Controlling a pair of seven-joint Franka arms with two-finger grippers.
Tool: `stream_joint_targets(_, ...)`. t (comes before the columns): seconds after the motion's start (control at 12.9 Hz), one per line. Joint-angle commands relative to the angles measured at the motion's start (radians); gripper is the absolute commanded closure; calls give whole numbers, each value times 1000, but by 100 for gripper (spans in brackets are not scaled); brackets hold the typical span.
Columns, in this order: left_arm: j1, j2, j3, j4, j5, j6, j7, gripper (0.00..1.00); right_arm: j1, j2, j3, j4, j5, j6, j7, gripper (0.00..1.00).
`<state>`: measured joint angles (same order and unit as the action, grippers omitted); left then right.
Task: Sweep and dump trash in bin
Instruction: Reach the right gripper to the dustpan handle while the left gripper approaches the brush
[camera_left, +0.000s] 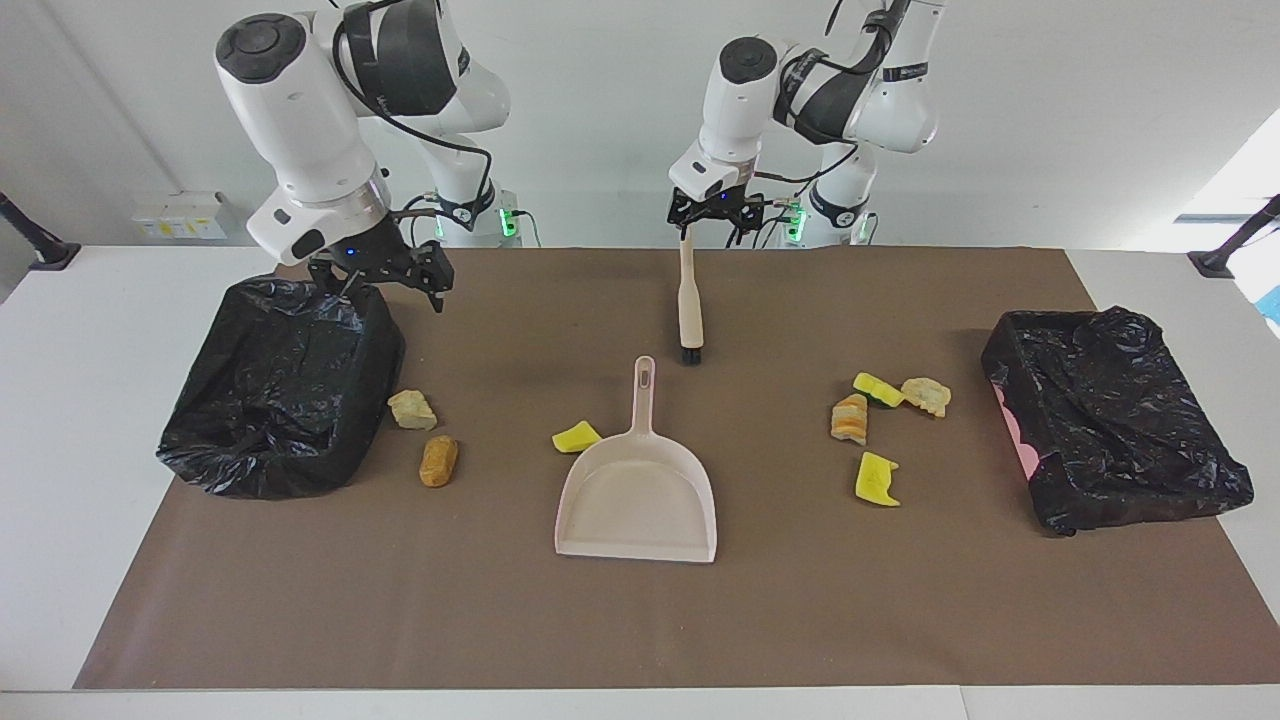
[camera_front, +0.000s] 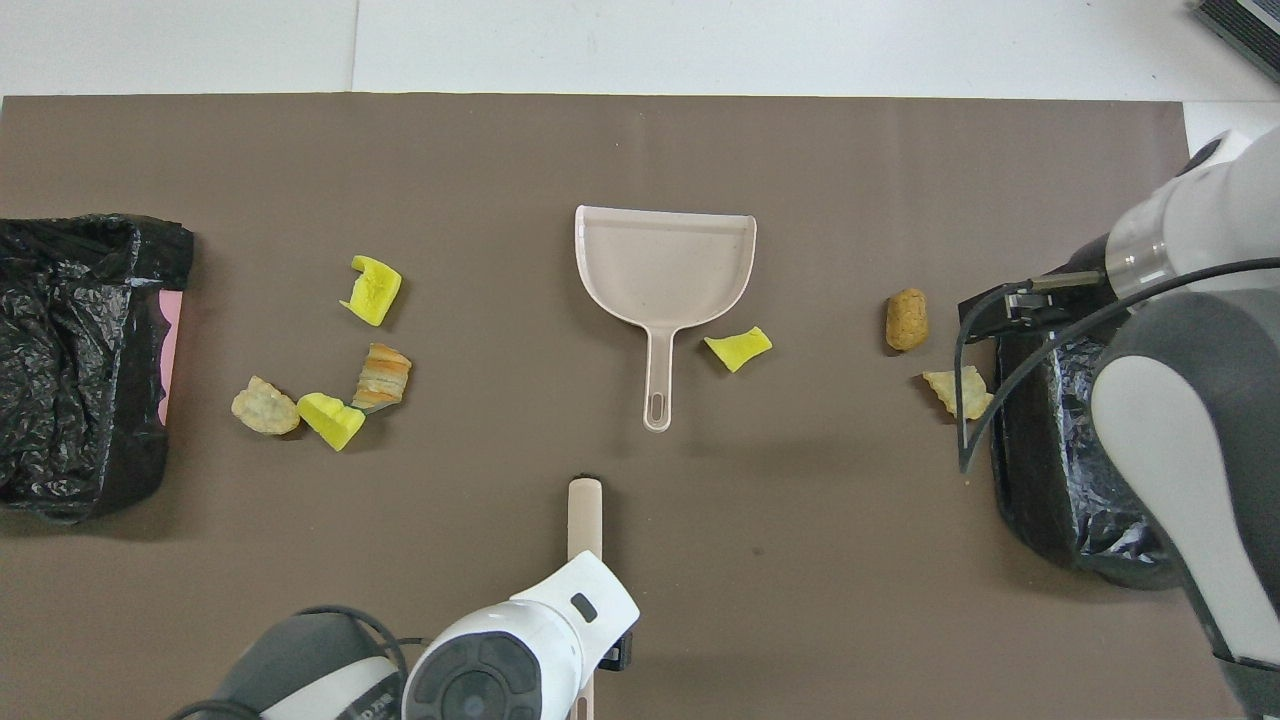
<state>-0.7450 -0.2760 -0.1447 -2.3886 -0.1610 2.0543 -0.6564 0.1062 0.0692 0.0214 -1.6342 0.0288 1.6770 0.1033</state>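
Bin bags bracket the scene in the facing view. At the far left of the frame sits a bin lined with black plastic (camera_left: 285, 385), and the right gripper (camera_left: 385, 275) hangs over its upper right corner, jaws spread wide with nothing between them. Just right of that bin, in the left-centre of the frame, lie two scraps of trash: a pale tan lump (camera_left: 412, 409) and, lower down, an orange-brown lump (camera_left: 438, 461).

Moving to the middle, a yellow wedge (camera_left: 576, 436) lies just off the upper left edge of the beige dustpan (camera_left: 640, 495), whose handle points up the frame toward the robots. Above the handle's tip lies the brush (camera_left: 688, 300), bristles at the lower end, handle running up to the top-centre of the frame. The left gripper (camera_left: 712, 212) is over the top end of that handle, jaws open; whether it touches the handle I cannot tell.

Right of centre is a cluster of four scraps: a striped orange-tan lump (camera_left: 850, 419), a yellow wedge with a dark edge (camera_left: 877, 389) touching a pale bread-like lump (camera_left: 926, 396), and lower down a second yellow piece (camera_left: 877, 479) lying apart. At the far right of the frame sits the other black-lined bin (camera_left: 1110, 420), a strip of pink showing on its near wall.
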Motion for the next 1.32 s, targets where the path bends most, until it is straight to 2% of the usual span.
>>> stream_joint_targets(0.0, -75, 7, 19, -60, -12, 96, -58, 0, 18, 32, 6, -10, 55, 61, 68, 0)
stream_joint_targets(0.23, -152, 72, 19, -101, -14, 199, -107, 0, 61, 87, 8, -9, 71, 133, 134, 0)
stream_joint_targets(0.54, -142, 58, 22, -139, -14, 205, -49, 0, 145, 175, 8, -9, 89, 278, 231, 0)
stream_joint_targets(0.7, -102, 61, 24, -147, -14, 207, 3, 0, 190, 219, 8, -3, 108, 337, 248, 0)
stream_joint_targets(1.01, -97, 64, 24, -147, -14, 208, 27, 0, 240, 236, 8, -3, 109, 365, 317, 0)
stream_joint_targets(1.16, -99, 64, 24, -147, -14, 207, 32, 33, 277, 259, 8, -3, 109, 366, 372, 0)
stream_joint_targets(1.24, -99, 63, 24, -147, -14, 204, 34, 38, 286, 270, 8, -3, 108, 366, 401, 0)
